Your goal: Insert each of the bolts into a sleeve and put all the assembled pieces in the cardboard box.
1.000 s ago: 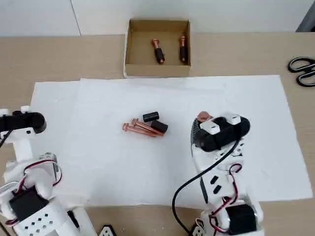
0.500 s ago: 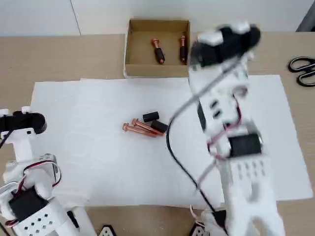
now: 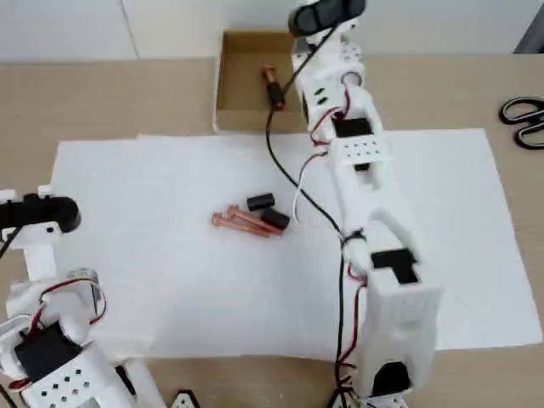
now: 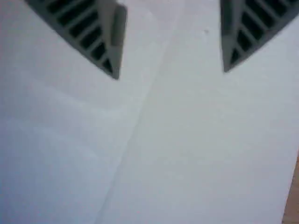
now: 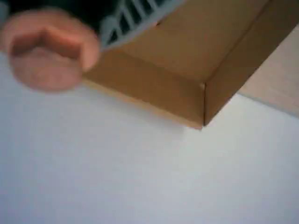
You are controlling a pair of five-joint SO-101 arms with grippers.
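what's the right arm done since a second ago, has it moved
Yes. The right arm has swung left from the white paper's far edge and stretched out to the cardboard box, carrying its bolt along.

**Right arm bars the lane from 5 o'clock to the box**

Taken from the middle of the white sheet (image 3: 153,280) in the high view, the right arm (image 3: 361,161) lies stretched from 5 o'clock up to 1. The right gripper (image 3: 327,17) hangs over the right half of the cardboard box (image 3: 255,121) at 12, clamped on a bolt (image 5: 46,51) near the box's wall. The box's left half is uncovered, with one assembled piece (image 3: 272,87) in it. Loose bolts and sleeves (image 3: 253,217) clutter the centre. From 6 to 11 the sheet is bare. The left arm (image 3: 42,255) stands at 8, the left gripper (image 4: 170,70) spread above bare sheet. Scissors (image 3: 523,121) lie at 2, off the sheet.
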